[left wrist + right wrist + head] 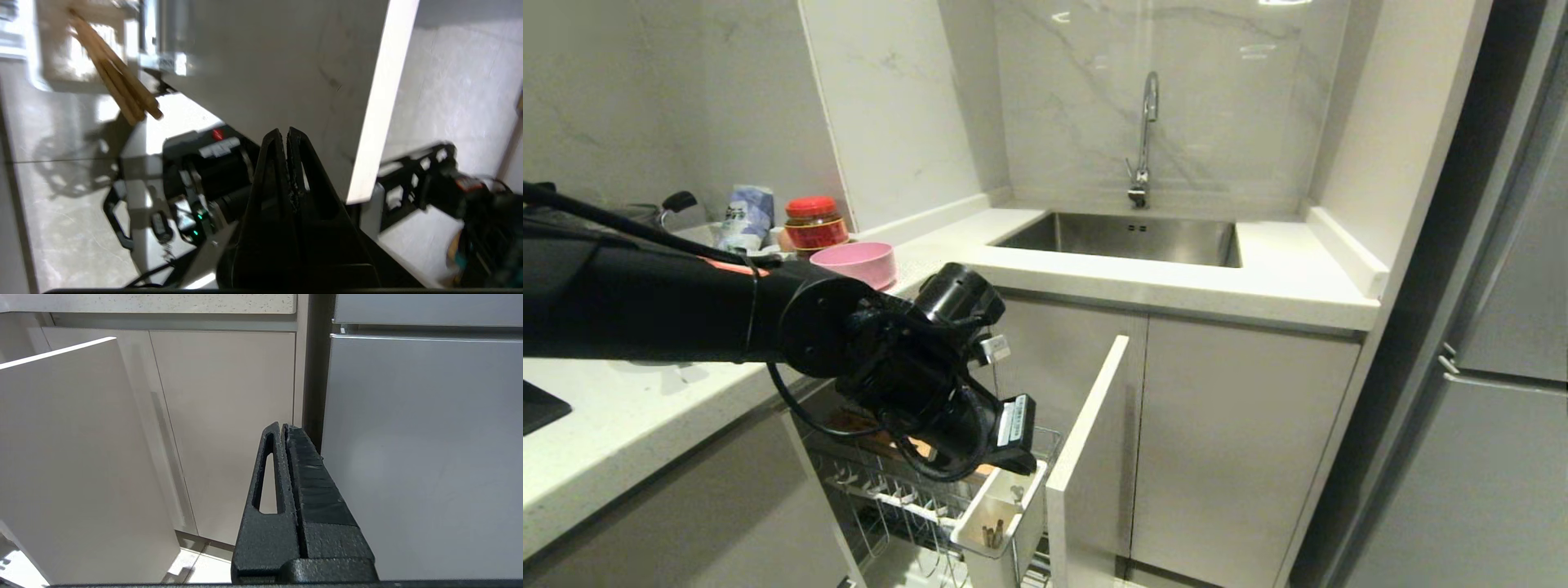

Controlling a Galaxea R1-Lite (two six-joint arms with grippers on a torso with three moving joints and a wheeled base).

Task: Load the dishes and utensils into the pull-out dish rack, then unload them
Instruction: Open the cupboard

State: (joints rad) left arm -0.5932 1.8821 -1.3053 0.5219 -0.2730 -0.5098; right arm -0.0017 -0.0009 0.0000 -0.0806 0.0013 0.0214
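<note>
While the pull-out dish rack (947,490) stands drawn out beneath the bench (629,425), items are listed left to right in the head view. Pink bowl (856,263): on the bench top, just beside a red-lidded jar (814,223). Left arm: reaching across from the left, its wrist above the rack. Left tool (284,131): clenched, fingers pressed together on nothing, tips close to the rack's pale front panel (1090,425) in the left wrist view. White utensil holder (1001,523): at the rack's front corner against the panel. Chopsticks (993,535): standing inside the holder, ends up; in the left wrist view they lean together. Steel sink (1127,238): set in the bench farther right, tap behind. Right tool (284,426): clenched, empty, facing lower cabinet doors beside a grey appliance front.
</note>
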